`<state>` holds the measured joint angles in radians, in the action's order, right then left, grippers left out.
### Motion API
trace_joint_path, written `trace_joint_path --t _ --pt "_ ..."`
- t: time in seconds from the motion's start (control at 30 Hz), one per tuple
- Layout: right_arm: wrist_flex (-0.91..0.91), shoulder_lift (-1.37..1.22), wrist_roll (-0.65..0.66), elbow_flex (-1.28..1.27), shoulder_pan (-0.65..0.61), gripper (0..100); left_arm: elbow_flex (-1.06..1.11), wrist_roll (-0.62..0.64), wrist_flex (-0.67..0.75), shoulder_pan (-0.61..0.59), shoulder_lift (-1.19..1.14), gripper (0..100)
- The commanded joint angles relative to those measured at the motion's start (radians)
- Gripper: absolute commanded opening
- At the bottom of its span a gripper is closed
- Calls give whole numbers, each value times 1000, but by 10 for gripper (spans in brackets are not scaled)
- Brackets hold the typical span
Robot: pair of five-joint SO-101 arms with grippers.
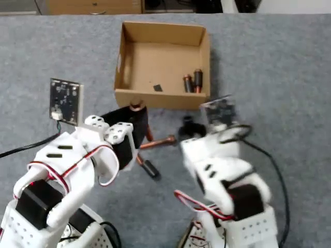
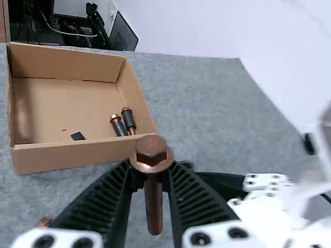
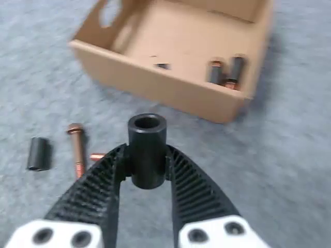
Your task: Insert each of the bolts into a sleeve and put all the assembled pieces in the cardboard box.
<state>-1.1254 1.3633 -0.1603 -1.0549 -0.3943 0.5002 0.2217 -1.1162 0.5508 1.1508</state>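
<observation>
Left claw [image 2: 151, 169] grips bolt [image 2: 153, 206]; right claw [image 3: 146, 157] grips sleeve [image 3: 147, 135].

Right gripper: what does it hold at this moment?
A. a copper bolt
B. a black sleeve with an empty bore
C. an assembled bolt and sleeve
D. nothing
B: the right gripper is shut on a black sleeve whose open bore shows empty; the copper bolt sits in the left gripper.

Copper bolt [image 2: 152, 181], blk sleeve [image 3: 147, 150], brown cardboard box [image 1: 155, 99], grey table [image 1: 269, 62].
</observation>
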Motion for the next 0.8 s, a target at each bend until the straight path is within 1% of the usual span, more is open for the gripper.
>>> trace_joint_path --t 0.0,0.1,0.2,0.37,0.47,0.6,0.77 --pt "103 12 -28 -50 -111 1 -3 -32 -12 -38 16 18" --pt "104 12 -28 -47 -154 1 -2 -31 -15 -130 12 18" --pt "109 13 -28 -68 -191 1 44 -31 -3 -176 16 18" --pt "206 45 -21 -173 -216 1 172 -31 120 -230 21 18" --pt "233 154 -20 -236 -219 1 207 -31 161 -232 21 18" --pt "213 341 -20 -315 -219 1 212 -23 161 -221 19 18" --pt "187 536 -25 -394 -260 1 210 -20 166 -114 13 19"
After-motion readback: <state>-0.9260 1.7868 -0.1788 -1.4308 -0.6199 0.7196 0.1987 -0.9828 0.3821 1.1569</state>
